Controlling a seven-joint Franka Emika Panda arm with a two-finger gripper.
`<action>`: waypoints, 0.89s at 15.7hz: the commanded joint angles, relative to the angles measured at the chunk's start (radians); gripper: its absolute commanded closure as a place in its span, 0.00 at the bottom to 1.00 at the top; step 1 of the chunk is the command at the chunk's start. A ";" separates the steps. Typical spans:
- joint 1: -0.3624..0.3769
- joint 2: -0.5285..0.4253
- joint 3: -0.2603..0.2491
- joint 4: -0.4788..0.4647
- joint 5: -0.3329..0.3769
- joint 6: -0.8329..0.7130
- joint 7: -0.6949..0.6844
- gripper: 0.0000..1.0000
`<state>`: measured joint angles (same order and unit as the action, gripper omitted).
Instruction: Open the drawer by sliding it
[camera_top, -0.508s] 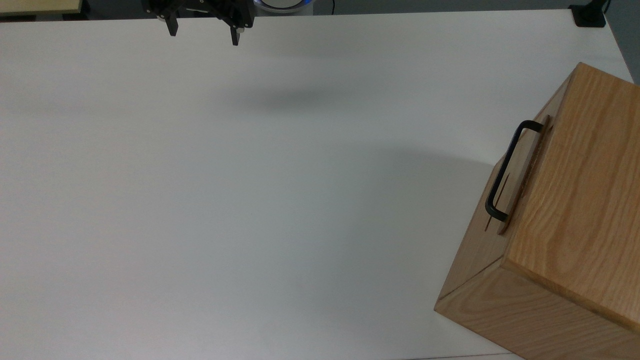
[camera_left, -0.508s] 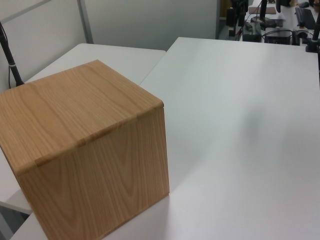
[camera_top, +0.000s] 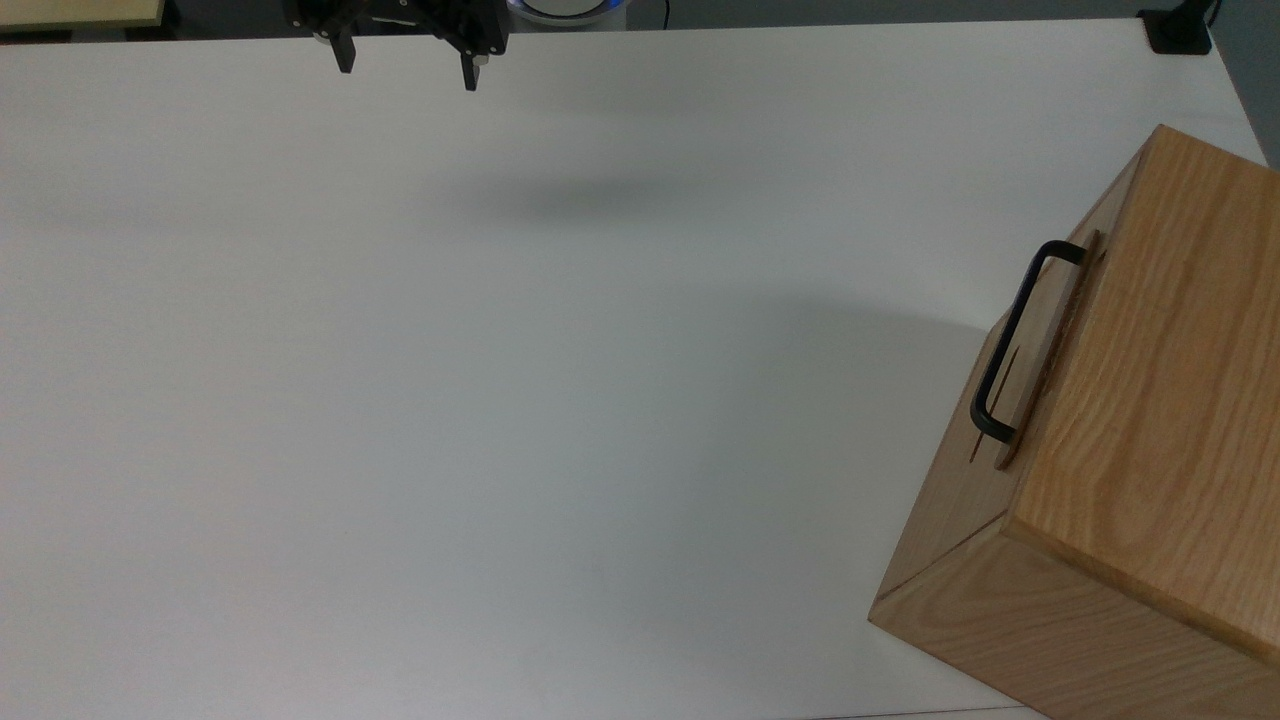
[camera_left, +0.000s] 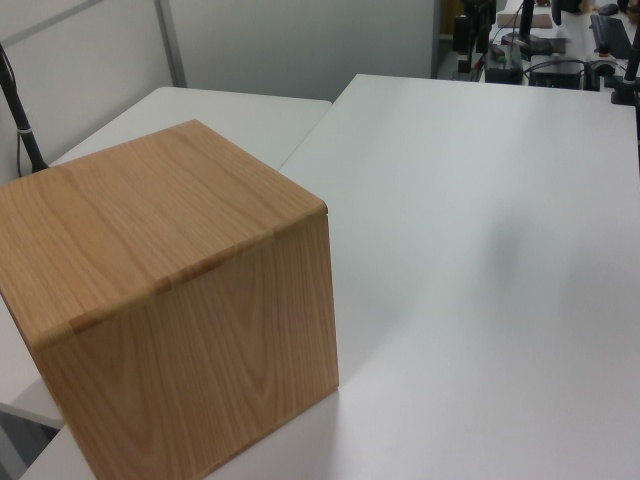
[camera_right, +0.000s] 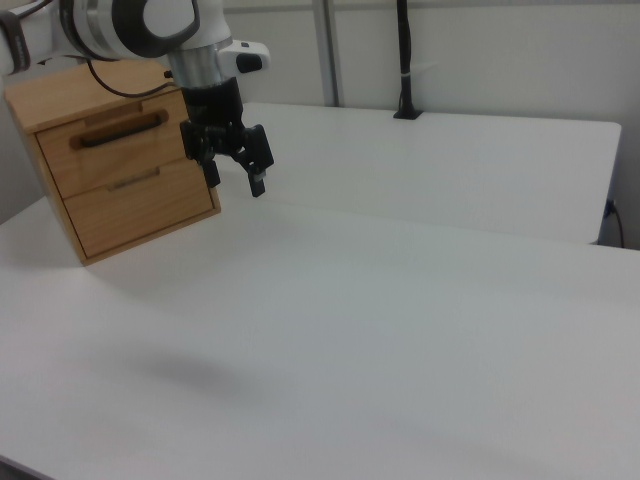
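One broad white worktop (camera_top: 500, 400) carries the scene, bare across its nearer stretch in the right view. In the left view the nearest thing is a light oak-wood cabinet with a grained top (camera_left: 170, 300), seen from its plain back and side, standing at the worktop's near left corner. In the top view the same cabinet (camera_top: 1150, 400) sits at the top view's right edge, turned at an angle, and the light oak-wood drawer with a flat front panel (camera_top: 1045, 340) faces the top view's left; its front lies close against the cabinet face, barely proud of it, so the drawer is shut or nearly so. The thin black U-shaped metal bar handle (camera_top: 1008, 345) stands off that panel. In the right view the drawer (camera_right: 115, 150) is the upper of two fronts on the cabinet, at the right view's left. The robot's black two-finger hand (camera_right: 233, 178) hangs above the worktop, pointing down, fingers spread wide and holding nothing; in the top view the hand (camera_top: 407, 65) is at the far edge, well apart from the handle.
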<state>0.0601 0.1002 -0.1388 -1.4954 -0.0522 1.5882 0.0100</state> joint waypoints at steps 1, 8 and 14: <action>-0.003 -0.004 0.002 0.003 -0.006 -0.016 -0.019 0.00; 0.000 0.001 0.004 0.003 0.008 -0.014 -0.007 0.00; 0.012 0.016 0.005 0.001 0.070 0.007 0.028 0.00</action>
<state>0.0603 0.1052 -0.1327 -1.4954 -0.0186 1.5882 0.0111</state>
